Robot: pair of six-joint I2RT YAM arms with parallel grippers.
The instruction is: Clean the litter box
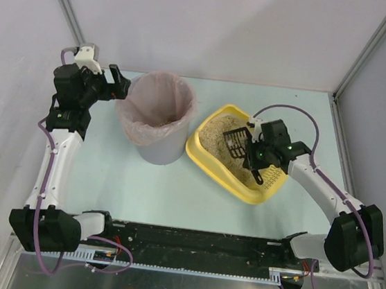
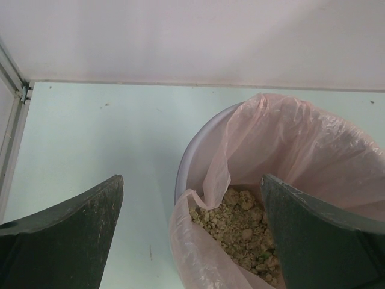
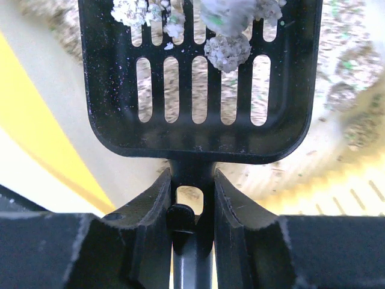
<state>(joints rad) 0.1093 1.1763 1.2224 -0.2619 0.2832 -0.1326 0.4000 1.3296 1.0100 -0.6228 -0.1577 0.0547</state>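
Note:
The yellow litter box (image 1: pixel 203 161) lies right of centre, filled with beige litter (image 1: pixel 215 130). My right gripper (image 1: pixel 257 154) is shut on the handle of a black slotted scoop (image 1: pixel 236 142), which hangs over the litter. In the right wrist view the scoop (image 3: pixel 198 72) carries a few grey clumps (image 3: pixel 227 51) at its far end, and the fingers (image 3: pixel 150 211) clamp its handle. My left gripper (image 1: pixel 118 82) stands open beside the left rim of the grey bin (image 1: pixel 156 116), with nothing between its fingers (image 2: pixel 66 235).
The grey bin (image 2: pixel 198 162) has a pink bag liner (image 2: pixel 301 150) and holds clumped litter (image 2: pixel 234 226) at its bottom. It stands just left of the litter box. White walls close the table at the back and on both sides.

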